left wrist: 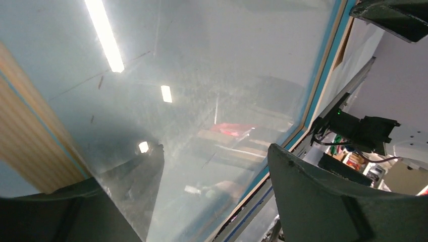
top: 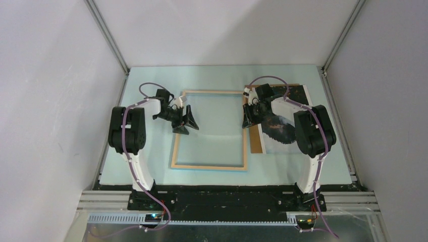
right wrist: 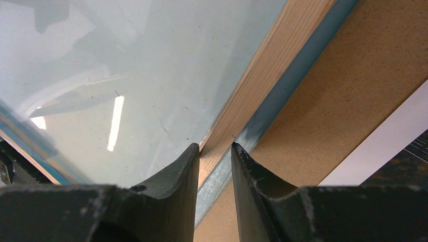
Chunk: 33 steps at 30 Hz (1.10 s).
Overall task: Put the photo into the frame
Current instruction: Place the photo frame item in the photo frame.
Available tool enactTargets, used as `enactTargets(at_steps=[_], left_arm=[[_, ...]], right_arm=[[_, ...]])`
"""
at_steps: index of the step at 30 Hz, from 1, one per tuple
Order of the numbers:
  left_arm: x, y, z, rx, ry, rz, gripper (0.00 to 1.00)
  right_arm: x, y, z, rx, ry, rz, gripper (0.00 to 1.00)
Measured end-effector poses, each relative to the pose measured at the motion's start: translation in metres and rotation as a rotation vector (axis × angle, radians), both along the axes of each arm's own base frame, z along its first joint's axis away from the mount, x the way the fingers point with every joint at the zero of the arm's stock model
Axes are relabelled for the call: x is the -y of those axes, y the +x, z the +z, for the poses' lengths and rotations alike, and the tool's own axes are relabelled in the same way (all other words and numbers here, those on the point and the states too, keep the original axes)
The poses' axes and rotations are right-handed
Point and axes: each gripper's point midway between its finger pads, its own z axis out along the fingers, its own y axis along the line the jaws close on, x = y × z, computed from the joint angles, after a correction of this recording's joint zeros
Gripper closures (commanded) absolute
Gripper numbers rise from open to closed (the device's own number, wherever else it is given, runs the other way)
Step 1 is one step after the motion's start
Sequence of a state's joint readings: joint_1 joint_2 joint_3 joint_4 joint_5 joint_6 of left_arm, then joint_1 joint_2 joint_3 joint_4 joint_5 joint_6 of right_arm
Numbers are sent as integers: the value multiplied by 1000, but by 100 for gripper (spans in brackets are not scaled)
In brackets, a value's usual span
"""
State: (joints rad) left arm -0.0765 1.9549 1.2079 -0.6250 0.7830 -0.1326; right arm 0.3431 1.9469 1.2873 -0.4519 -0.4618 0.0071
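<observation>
Rightward — backing board [right wrist: 353, 101] beside frame [right wrist: 272, 75]

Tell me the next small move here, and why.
Probably open the right gripper and lift it off the frame: it lies wood face up, the left gripper is open, and the photo lies on the backing board beside it.

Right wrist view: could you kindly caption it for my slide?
Jaws part open around the frame's pale wooden rail, glass on one side, brown backing board on the other.
</observation>
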Motion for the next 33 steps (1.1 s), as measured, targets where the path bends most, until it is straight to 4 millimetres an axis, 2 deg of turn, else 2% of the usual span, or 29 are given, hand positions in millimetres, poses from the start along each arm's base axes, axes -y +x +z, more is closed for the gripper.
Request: enactTargets(at_steps=[9, 26, 33], left_arm=[[-14, -1, 1, 49, 109, 22, 9], [-24, -7, -1, 69, 189, 32, 6], [-28, -9, -1, 70, 224, 33, 0]], right_arm=[[-1, -1, 0, -1, 3, 3, 66], [-6, -4, 0, -4, 5, 17, 66], [-8, -6, 1, -7, 12, 23, 66]])
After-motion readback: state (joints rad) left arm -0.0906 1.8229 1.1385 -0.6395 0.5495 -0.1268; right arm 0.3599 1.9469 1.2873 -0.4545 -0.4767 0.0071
